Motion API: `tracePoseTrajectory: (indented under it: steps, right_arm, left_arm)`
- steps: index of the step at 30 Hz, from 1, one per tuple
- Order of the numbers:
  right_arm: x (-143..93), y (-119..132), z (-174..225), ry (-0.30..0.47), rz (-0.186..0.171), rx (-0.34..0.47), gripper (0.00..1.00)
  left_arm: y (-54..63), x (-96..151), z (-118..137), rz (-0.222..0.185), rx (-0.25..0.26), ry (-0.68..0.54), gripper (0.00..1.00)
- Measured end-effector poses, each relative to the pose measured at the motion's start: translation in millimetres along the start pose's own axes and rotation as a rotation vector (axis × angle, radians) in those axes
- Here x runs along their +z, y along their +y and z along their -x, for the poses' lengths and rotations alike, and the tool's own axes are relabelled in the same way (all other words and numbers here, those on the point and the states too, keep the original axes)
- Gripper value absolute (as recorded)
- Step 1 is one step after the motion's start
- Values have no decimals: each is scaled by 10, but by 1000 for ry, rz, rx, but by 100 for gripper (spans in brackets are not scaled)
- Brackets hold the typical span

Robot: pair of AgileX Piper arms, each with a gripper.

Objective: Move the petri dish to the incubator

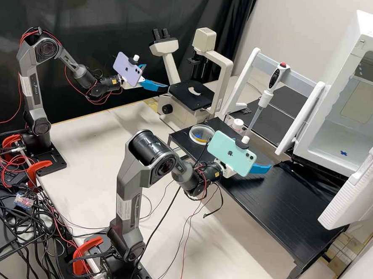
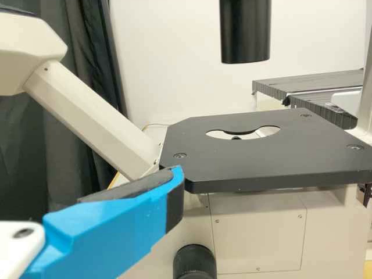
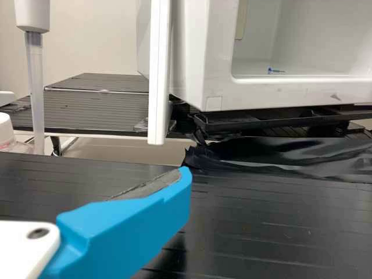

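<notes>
High view, going left to right: the left jaws [image 1: 156, 77] stand wide, with nothing between them, over the far side of the pale tabletop [image 1: 89, 144], a lilac phone [image 1: 128, 70] mounted behind them. Just ahead of them is the microscope [image 1: 163, 48], whose flat black stage also shows ahead of them in the left wrist view. The petri dish [image 1: 192, 133], with yellow and a patch of blue in it, sits flat on the raised black tabletop [image 1: 283, 212], between the two pairs of jaws, nearer the right and apart from both. A white-capped bottle [image 1: 237, 124] stands near the dish, on the side toward the right jaws [image 1: 261, 160]. These are wide and empty too, above the black tabletop, behind them a mint phone [image 1: 231, 153]. Beyond them a pipette [image 1: 265, 99] hangs tip down; to their right stands the incubator [image 1: 361, 30], open, a blue mark [image 1: 343, 153] on its floor.
</notes>
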Motion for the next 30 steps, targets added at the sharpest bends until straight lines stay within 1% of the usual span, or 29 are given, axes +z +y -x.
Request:
tracePoseTrajectory:
  steps: [8,11,13,14,16,19,20,22,23,24,27,29,30]
  right_arm:
    - [5,-5,22,-2,0,-2,100]
    - [11,17,112,-5,0,4,100]
    - [-5,41,193,8,8,11,100]
    - [-20,60,253,20,5,21,100]
    - [-60,93,342,50,-16,44,100]
    - [-131,127,457,107,-15,68,100]
    - [-165,120,507,125,-20,75,100]
    - [-252,60,591,158,-36,63,100]
    - [-324,1,654,187,-44,45,100]
    - [-370,-34,692,209,-42,35,100]
    - [-485,-142,786,270,-9,-9,100]
    - [-520,-182,808,283,0,-21,100]
    - [-537,-198,814,281,-5,-20,100]
  left_arm:
    - [0,0,0,0,0,0,100]
    - [0,0,0,0,0,0,100]
    - [0,0,0,0,0,0,100]
    - [0,0,0,0,0,0,100]
    - [0,0,0,0,0,0,100]
    - [0,0,0,0,0,0,100]
    - [0,0,0,0,0,0,100]
    - [0,0,0,0,0,0,100]
    - [0,0,0,0,0,0,100]
    - [0,0,0,0,0,0,100]
    - [0,0,0,0,0,0,100]
    - [0,0,0,0,0,0,100]
    - [0,0,0,0,0,0,100]
